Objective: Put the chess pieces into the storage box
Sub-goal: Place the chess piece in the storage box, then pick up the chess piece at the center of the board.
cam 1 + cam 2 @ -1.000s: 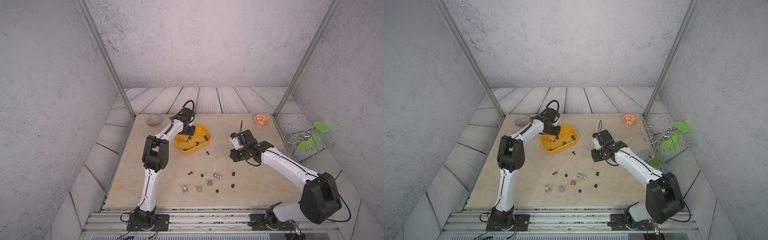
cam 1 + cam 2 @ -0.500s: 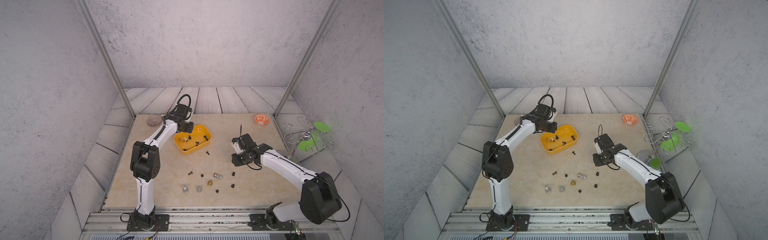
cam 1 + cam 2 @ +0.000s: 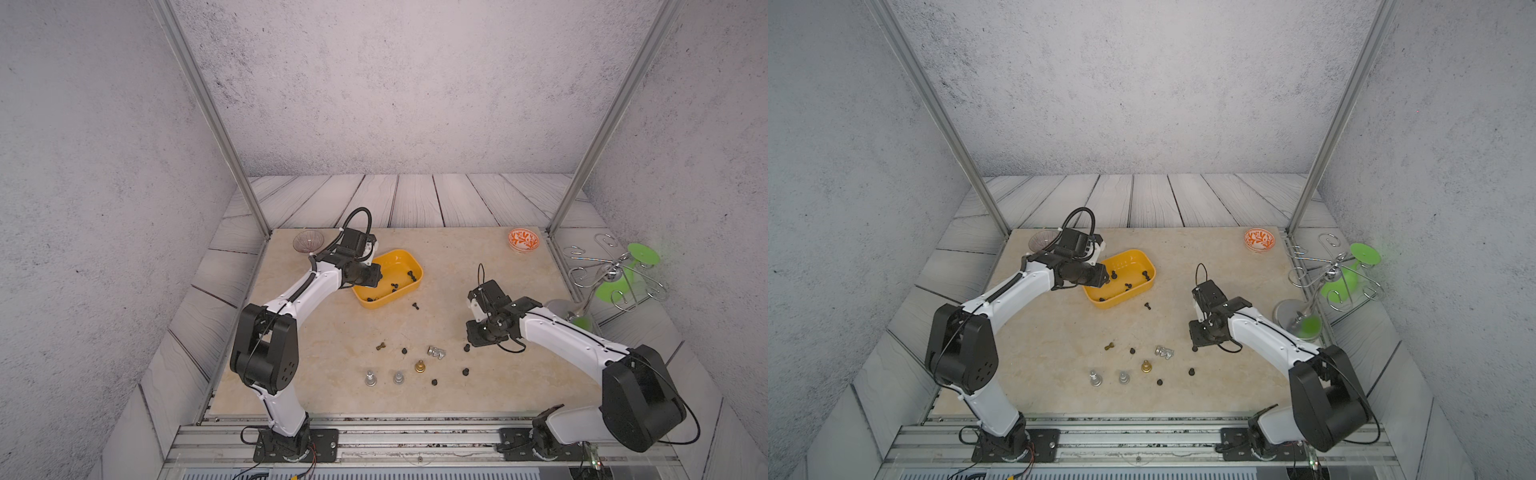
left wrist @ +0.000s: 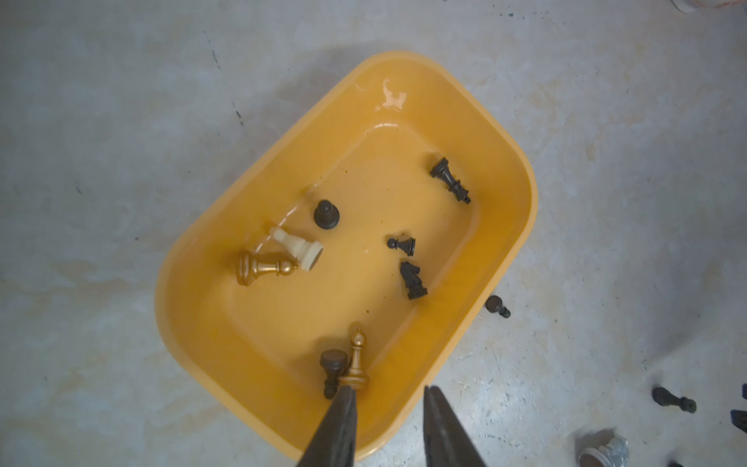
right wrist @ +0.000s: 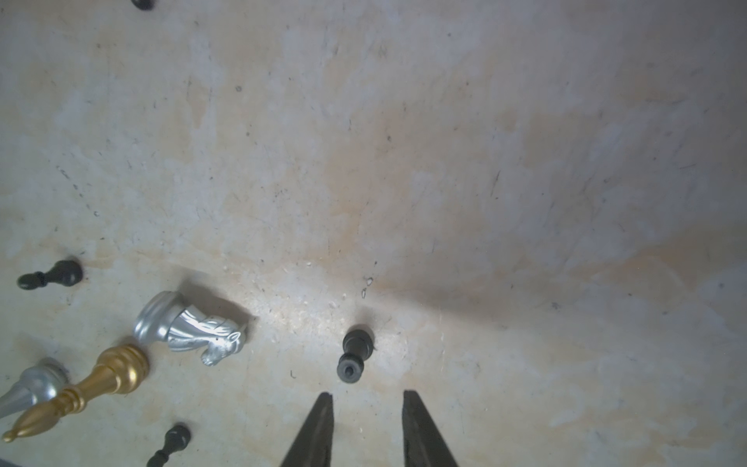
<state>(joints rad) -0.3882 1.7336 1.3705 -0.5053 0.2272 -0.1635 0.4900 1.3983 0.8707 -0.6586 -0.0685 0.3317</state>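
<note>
The yellow storage box point(image 3: 394, 262) point(image 3: 1126, 262) sits at the back left of the tabletop. In the left wrist view it holds a cream piece point(image 4: 297, 246), two gold pieces point(image 4: 262, 269) and several black ones. My left gripper point(image 4: 388, 394) point(image 3: 372, 277) hangs open and empty over one corner of the box point(image 4: 501, 170). More chess pieces lie on the table: a silver knight point(image 3: 436, 352), a gold one point(image 3: 420, 366), two silver ones point(image 3: 370, 378) and several black ones. My right gripper point(image 5: 367, 394) point(image 3: 478, 338) is open, low over the table, with a black piece point(image 5: 355, 356) point(image 3: 467, 347) just beyond its tips.
An orange-patterned bowl point(image 3: 523, 240) stands at the back right and a clear ribbed bowl point(image 3: 308, 241) at the back left, behind my left wrist. A wire stand with green parts point(image 3: 615, 274) is off the right edge. One black piece point(image 3: 415, 306) lies just outside the box.
My right gripper has come forward and down toward the black piece, and its jaws have spread. My left arm's elbow has swung out to the left; its gripper stays over the box.
</note>
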